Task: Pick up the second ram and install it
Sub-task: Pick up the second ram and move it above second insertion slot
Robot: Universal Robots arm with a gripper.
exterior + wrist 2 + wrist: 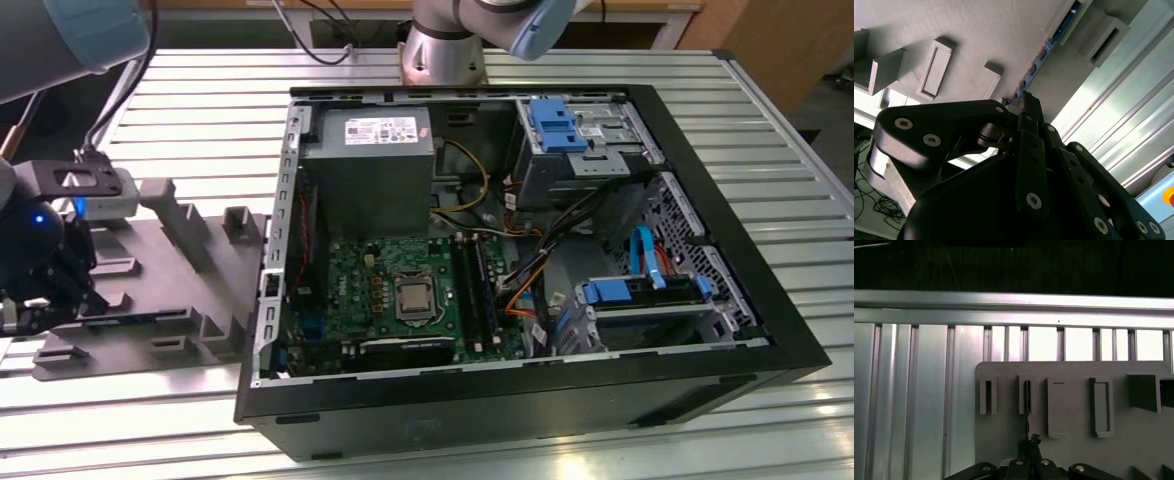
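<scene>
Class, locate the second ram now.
In both wrist views the second ram stands on edge in a slot of the gray fixture, with the gripper closed on it.

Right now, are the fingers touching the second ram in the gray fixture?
Touching. In the second wrist view the fingers are clamped on the near end of the second ram, no gap between them; it stands in the gray fixture.

In the exterior view, the computer case (534, 410) is being carried by the bench (781, 140) at frame centre, with the fixture (187, 255) just beside it at frame left. The second ram (1041, 55) is being held in a fixture slot, touched by the end effector (47, 280) at far left.
</scene>
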